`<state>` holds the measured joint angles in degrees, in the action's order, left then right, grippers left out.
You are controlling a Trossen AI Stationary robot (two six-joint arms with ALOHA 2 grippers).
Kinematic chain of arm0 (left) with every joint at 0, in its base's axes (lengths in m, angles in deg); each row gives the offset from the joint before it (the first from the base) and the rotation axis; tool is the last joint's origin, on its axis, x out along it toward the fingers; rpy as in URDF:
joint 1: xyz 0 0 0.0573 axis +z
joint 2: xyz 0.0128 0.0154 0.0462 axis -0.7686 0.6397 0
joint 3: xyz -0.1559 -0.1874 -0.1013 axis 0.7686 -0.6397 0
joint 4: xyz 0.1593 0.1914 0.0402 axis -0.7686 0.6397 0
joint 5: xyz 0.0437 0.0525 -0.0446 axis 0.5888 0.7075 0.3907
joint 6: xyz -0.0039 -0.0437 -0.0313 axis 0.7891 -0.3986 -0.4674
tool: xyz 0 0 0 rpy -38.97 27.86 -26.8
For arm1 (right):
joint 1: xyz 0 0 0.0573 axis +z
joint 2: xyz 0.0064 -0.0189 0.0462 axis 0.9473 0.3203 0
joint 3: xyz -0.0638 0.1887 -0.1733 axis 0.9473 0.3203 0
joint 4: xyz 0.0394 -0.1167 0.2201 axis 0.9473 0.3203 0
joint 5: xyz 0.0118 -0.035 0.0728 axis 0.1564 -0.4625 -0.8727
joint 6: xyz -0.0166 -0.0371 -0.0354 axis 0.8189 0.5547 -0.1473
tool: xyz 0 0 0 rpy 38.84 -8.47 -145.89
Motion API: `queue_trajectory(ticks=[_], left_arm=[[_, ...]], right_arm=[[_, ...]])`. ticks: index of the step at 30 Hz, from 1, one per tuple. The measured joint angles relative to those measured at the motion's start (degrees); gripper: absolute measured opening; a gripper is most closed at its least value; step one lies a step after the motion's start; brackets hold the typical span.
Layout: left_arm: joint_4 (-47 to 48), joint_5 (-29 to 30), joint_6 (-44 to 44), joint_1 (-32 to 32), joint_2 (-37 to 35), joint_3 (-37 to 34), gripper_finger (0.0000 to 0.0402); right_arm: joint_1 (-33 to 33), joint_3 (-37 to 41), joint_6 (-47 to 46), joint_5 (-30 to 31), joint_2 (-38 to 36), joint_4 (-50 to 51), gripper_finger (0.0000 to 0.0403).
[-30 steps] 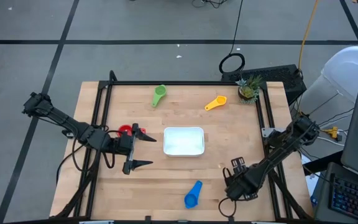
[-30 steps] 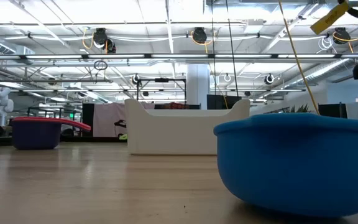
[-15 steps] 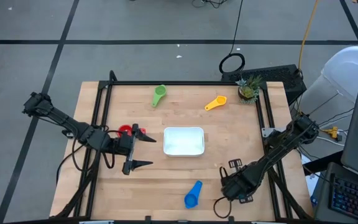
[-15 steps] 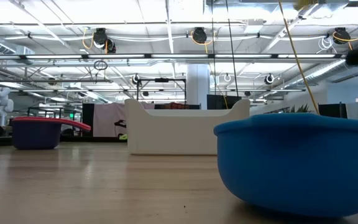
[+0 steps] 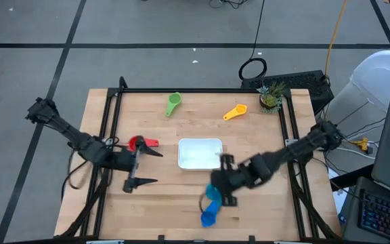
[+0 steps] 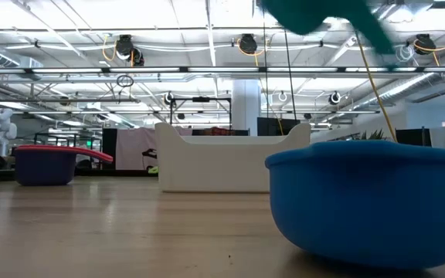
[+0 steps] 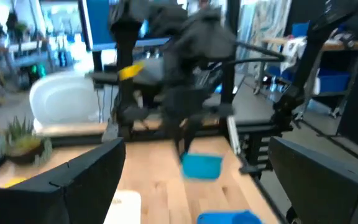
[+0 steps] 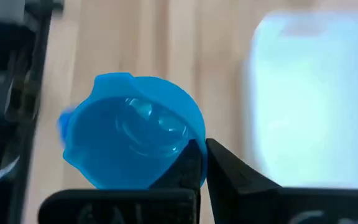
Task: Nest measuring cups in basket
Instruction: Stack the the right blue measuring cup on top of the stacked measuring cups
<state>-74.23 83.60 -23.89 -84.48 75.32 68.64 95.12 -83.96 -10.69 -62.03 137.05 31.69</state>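
The right gripper (image 5: pixel 217 192) has its fingers (image 8: pixel 229 177) clamped on the rim of a light blue measuring cup (image 8: pixel 134 132), its bowl empty, held above the table (image 5: pixel 249 142). A dark blue cup (image 5: pixel 208 217) stands just below those fingers, upright. The white basket (image 5: pixel 200 153), empty, sits just beyond them. The left gripper (image 5: pixel 142 166) waits beside the basket, fingers wide apart, a red cup (image 5: pixel 138 142) near one fingertip. Farther off lie the green cup (image 5: pixel 173 103) and yellow cup (image 5: pixel 235 112).
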Motion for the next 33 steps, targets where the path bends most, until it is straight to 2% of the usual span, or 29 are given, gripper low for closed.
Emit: queue_trajectory(ticks=[4,7,10,15,20,25,28,33], left_arm=[[0.94,3.77,3.97,-4.05,-5.66,0.02,0.0397],[6.44,11.42,5.79,-7.70,-11.04,0.07,0.0397],[13.58,18.40,3.92,-10.60,-16.13,0.07,0.0397],[18.90,24.11,-0.38,-12.75,-20.02,0.07,0.0397],[19.42,25.38,-1.14,-13.08,-20.13,0.07,0.0397],[18.77,25.96,-1.27,-13.08,-19.80,0.07,0.0397],[18.52,27.04,-0.54,-13.06,-19.75,0.07,0.0397],[17.43,27.54,0.84,-13.01,-18.66,0.07,0.0397]], right_arm=[[-6.89,-0.71,7.90,0.05,-0.02,-7.14,0.0000],[-11.23,-0.68,13.01,-1.48,0.07,-11.79,0.0000],[-14.52,-0.68,17.17,-4.03,0.84,-16.38,0.0000],[-18.13,-0.68,23.47,-8.34,3.52,-25.11,0.0000],[-20.88,-0.64,27.73,-14.39,6.79,-37.51,0.0000],[-24.45,-0.66,28.17,-21.53,9.35,-50.28,0.0000],[-26.79,-1.59,28.09,-24.48,11.54,-53.10,0.0000],[-29.27,-8.21,29.34,-27.77,17.56,-50.39,0.0000]])
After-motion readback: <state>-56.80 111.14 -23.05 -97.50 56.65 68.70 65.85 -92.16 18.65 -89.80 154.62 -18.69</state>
